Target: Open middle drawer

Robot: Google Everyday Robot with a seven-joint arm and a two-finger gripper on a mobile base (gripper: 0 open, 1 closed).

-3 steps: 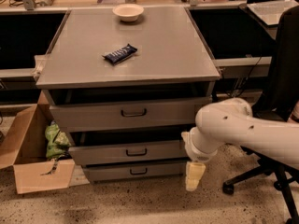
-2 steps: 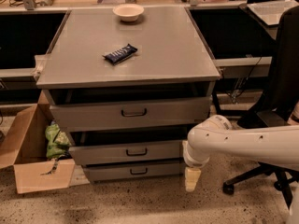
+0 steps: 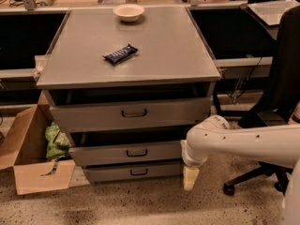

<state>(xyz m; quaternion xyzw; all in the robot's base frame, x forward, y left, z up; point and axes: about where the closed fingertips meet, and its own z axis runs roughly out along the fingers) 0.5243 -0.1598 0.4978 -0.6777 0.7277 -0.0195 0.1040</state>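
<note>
The grey cabinet (image 3: pixel 131 46) has three stacked drawers. The middle drawer (image 3: pixel 108 154) has a flat medium-height front with a small dark loop handle (image 3: pixel 137 152) at its centre, and a dark gap shows above it. The taller top drawer (image 3: pixel 93 116) is above it and the low bottom drawer (image 3: pixel 112 173) is below it. My gripper (image 3: pixel 190 178) hangs pointing down from the white arm (image 3: pixel 243 144), just right of the bottom drawer's right end and near the floor. It is to the right of and below the middle drawer's handle and touches no drawer.
A dark snack bar (image 3: pixel 120 54) and a pale bowl (image 3: pixel 128 12) lie on the cabinet top. An open cardboard box (image 3: pixel 28 172) with a green bag (image 3: pixel 56 142) stands at the left. A black office chair (image 3: pixel 281 93) stands at the right, with desks behind.
The arm has swung left and closer to the cabinet's right front corner. The gripper stays low near the floor. The drawers have not moved.
</note>
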